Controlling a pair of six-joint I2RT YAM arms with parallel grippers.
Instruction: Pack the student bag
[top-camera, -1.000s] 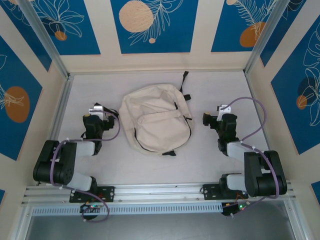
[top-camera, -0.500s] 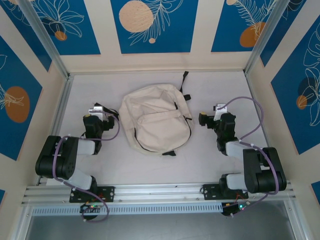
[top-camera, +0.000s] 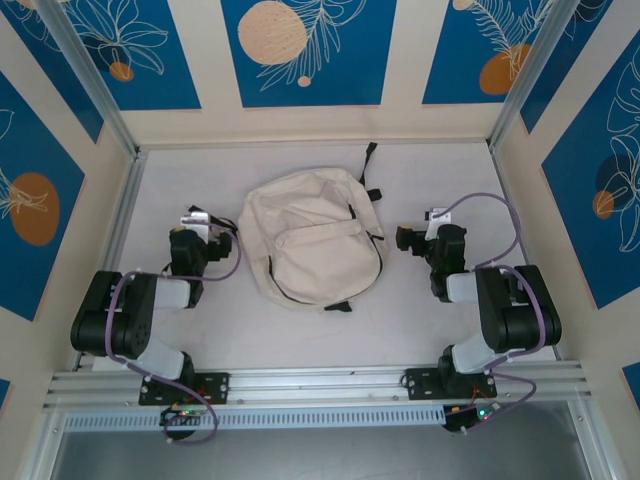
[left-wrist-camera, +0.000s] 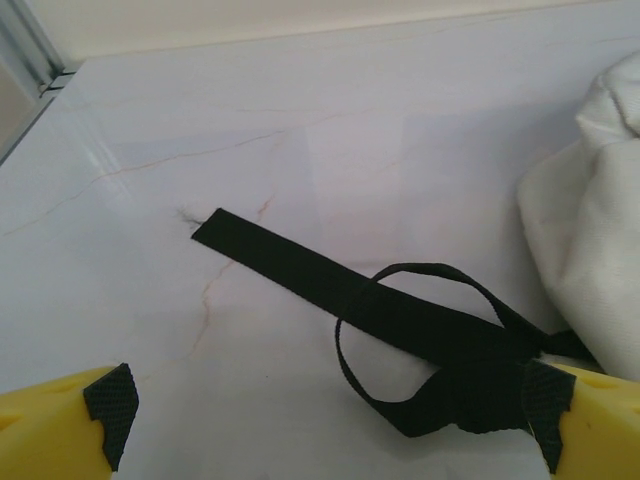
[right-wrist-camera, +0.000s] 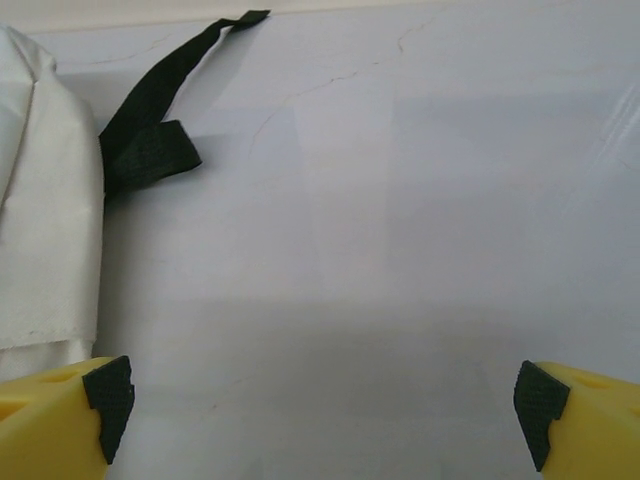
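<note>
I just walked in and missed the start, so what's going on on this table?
Two robot arms flank a cream backpack lying flat on the table. Neither holds anything. The left gripper hangs open over a black strap trailing from the bag's side. The right gripper is open over bare table beside the bag's other edge. Packing has not yet begun.

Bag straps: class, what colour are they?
Black; the straps show best in the left wrist view.
</note>
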